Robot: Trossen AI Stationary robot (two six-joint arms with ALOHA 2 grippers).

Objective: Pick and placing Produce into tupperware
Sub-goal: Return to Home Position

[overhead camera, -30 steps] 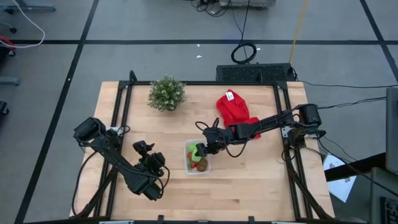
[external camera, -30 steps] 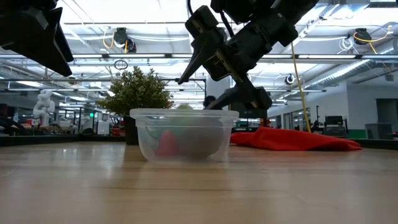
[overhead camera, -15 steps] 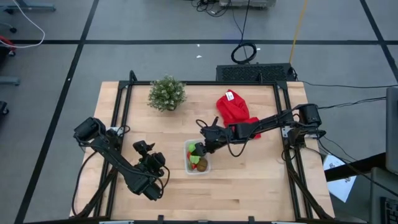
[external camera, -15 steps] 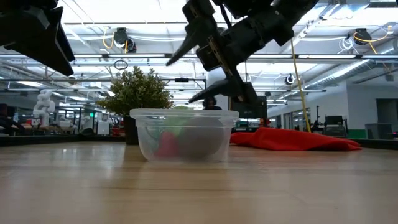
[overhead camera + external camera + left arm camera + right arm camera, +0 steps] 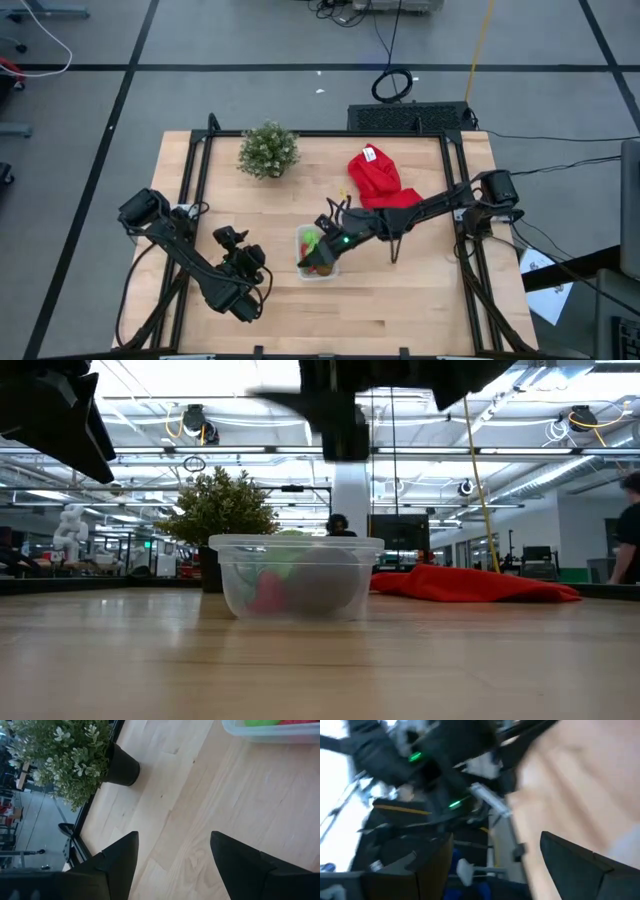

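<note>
Overhead, the right pincer (image 5: 318,258) hung released above the tupperware (image 5: 295,575), which sat mid-tabletop holding the produce (image 5: 310,239). Over the tabletop's left-middle part, the left pincer (image 5: 172,837) waited, likewise released.

Toy produce (image 5: 295,585) fills a small clear tupperware (image 5: 235,585), a rounded-corner rectangular tub standing upright and open-topped directly beneath the right gripper (image 5: 312,264), whose fingers hang spread above its rim without touching it. Through the wall a red strawberry (image 5: 267,591) lies beside a dull brown oval (image 5: 322,590), and a bright green piece (image 5: 311,239) rides on top, closest under the gripper.
</note>
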